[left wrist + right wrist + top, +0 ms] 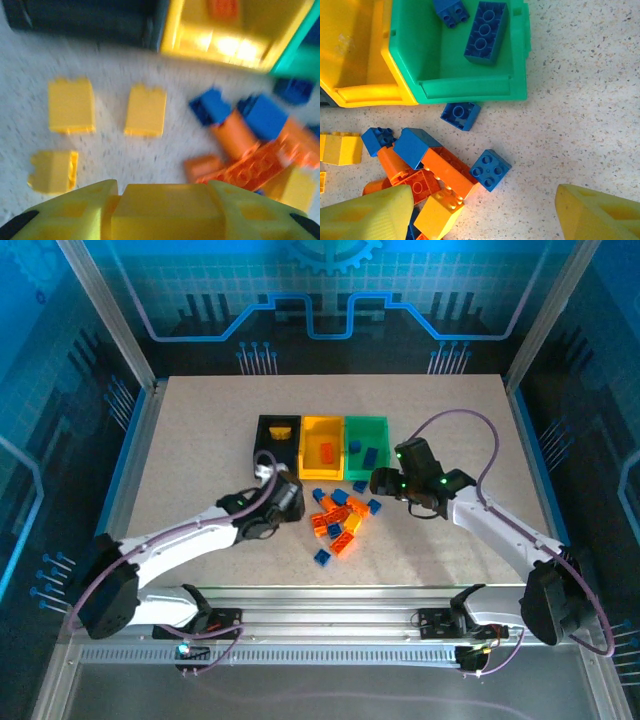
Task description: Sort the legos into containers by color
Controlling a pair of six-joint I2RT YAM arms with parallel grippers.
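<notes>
Most of the legos [336, 522] lie in a loose heap of orange, blue and yellow on the table [200, 450], just in front of the bins, so we judge the sorting barely begun. So far the green bin [470, 75] holds two blue pieces, a long blue brick [485, 32] and a smaller one by its left wall. The yellow bin [322, 447] holds one orange brick [326, 452], and the black bin [277, 440] holds a yellow piece [281, 430] at its far end. From that we take it that blue goes to green, orange to yellow and yellow to black. Nearly everything is left to do. In the left wrist view three loose yellow bricks [145, 110] lie apart on the speckled surface to the left of the heap, while blue and orange ones lie tangled to the right. A stray blue brick [460, 115] lies just outside the green bin's near wall. The left gripper [165, 190] looks clamped on a held yellow brick [167, 217], though that view is blurred, and the black bin is near ahead of it. The right gripper [482, 200] hangs over the blue end of the heap, jaws spread wide with nothing between them, and a square blue brick [490, 170] lies just ahead.
</notes>
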